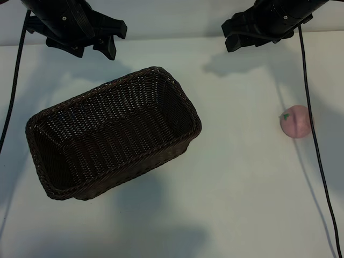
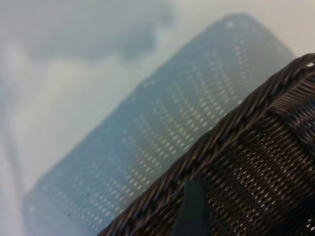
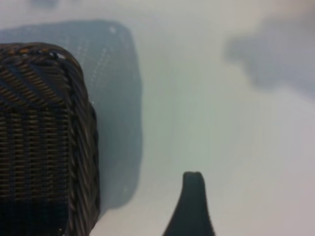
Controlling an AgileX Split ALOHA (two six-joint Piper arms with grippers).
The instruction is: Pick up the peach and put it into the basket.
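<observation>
1. While the peach (image 1: 295, 121) lies alone on the white table (image 1: 236, 183), it sits well to the right of the basket (image 1: 113, 134) in the exterior view, apart from it, with bare tabletop between the two.
2. A small green leaf mark shows on the side of the peach that faces the basket, and a thin black cable (image 1: 314, 134) runs down the table just past its far side from the basket.
3. The basket is dark brown wicker with a braided rim and rounded corners; it lies slantwise on the table, one short end nearer the top of the exterior view, the other toward the left edge, and nothing is inside it.
4. The left gripper (image 1: 88, 47) hangs above the table just beyond the basket's upper long side, tilted downward, with its two dark fingers spread apart and nothing between them.
5. Its wrist view looks down on the basket's rim (image 2: 231, 132) and the basket's shadow on the table, with one dark fingertip (image 2: 194, 206) showing over the weave.
6. The right gripper (image 1: 252, 37) hangs beyond the basket's upper right corner, above and to the left of the peach, also tilted downward, its fingers apart and holding nothing.
7. Its wrist view shows the basket's corner (image 3: 44, 137) on one side and one dark fingertip (image 3: 192, 206) over bare table; the peach does not appear there.
</observation>
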